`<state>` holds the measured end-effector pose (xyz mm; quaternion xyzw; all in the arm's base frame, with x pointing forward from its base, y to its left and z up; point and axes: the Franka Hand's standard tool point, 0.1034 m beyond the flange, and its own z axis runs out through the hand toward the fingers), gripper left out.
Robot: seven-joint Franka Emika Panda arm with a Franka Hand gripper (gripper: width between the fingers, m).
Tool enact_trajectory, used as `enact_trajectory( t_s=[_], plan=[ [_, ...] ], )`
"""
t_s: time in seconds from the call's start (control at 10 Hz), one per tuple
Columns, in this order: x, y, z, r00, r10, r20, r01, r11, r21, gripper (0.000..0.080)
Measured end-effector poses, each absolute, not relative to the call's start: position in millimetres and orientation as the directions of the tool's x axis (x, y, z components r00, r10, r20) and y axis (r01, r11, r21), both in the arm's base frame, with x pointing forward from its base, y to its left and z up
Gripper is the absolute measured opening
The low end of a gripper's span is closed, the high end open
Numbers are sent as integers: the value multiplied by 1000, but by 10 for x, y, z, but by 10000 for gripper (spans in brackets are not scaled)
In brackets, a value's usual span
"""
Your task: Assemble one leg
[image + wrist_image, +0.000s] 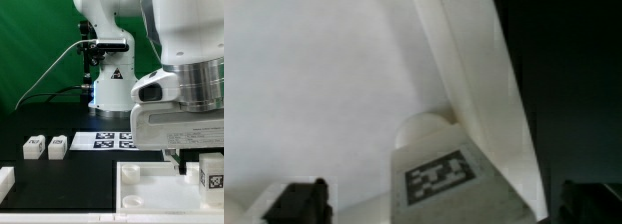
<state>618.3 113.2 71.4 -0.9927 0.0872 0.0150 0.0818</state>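
Note:
A leg, a small white block with a black-and-white tag, stands at a corner of the large white tray at the exterior view's right. In the wrist view the leg sits against the tray's raised rim. My gripper is open, and its dark fingertips stand wide on either side of the leg without touching it. In the exterior view the gripper hangs just over this leg. Two more legs lie on the black table at the exterior view's left.
The marker board lies behind the tray in front of the robot base. Another white part shows at the exterior view's left edge. A green backdrop stands behind.

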Motion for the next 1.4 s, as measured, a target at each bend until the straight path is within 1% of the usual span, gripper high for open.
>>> enact_trajectory(
  t_s=[0.1,0.2,0.3,0.5,0.7,0.8,0.9,1.0,1.1,1.2,1.3,1.4],
  plan=[
    [6211,1122,722,993,-114,-21,-116,-980,-161,649],
    [6206,1126,716,985,-171,-32,-174,-971,-161,623],
    [6206,1129,715,979,-199,-37,-203,-966,-163,623],
    [6203,1151,715,912,-403,-75,-410,-898,-159,288],
    [6208,1159,707,805,-583,-108,-593,-792,-144,291],
    [6253,1156,707,710,-692,-128,-704,-696,-143,291],
    [6292,1143,718,594,-790,-151,-804,-575,-150,291],
    [6296,1130,710,434,-880,-190,-899,-413,-143,291],
    [6290,1150,704,271,-936,-226,-961,-248,-127,291],
    [6291,1177,697,140,-961,-237,-988,-119,-100,291],
    [6293,1192,697,84,-968,-237,-994,-64,-93,291],
    [6290,1188,696,114,-965,-235,-991,-93,-99,291]
  ],
)
